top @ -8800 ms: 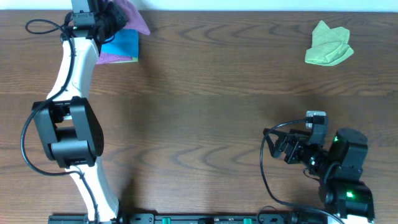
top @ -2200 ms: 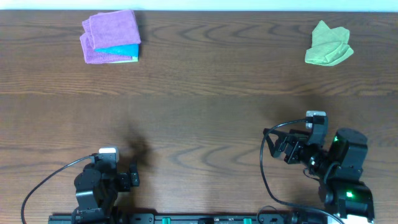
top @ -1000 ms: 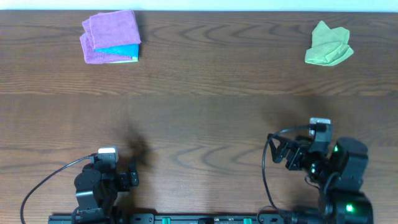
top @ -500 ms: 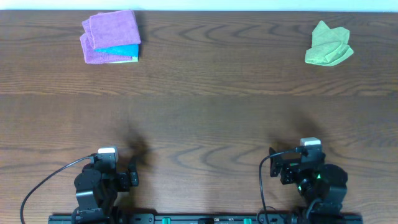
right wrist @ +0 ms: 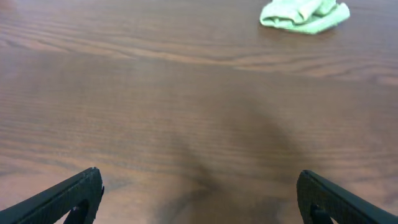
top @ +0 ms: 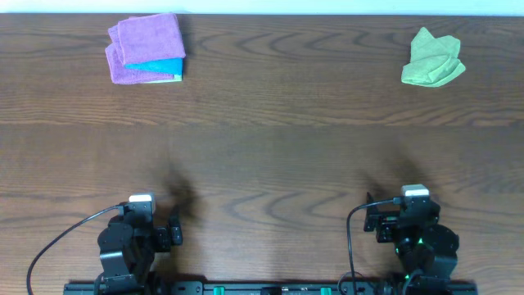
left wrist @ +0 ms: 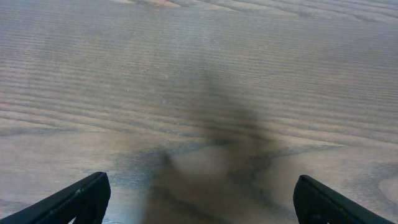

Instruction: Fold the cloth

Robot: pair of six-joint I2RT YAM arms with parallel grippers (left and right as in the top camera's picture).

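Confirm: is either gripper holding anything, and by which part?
Nothing held. The left gripper and the right gripper are open and empty; the purple cloth lies far off, untouched.

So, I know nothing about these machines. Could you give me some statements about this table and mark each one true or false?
1. The lilac-purple microfibre cloth lies at the far left of the brown wooden table. True.
2. The left gripper holds that cloth. False: it is open and empty, at the near edge, well away from the cloth.
3. A bright blue cloth peeks out against the lilac-purple one. True.
4. The lime-green cloth is folded flat and square. False: it lies crumpled at the far right.
5. The right gripper is shut. False: it is open, with only bare table between its fingers.
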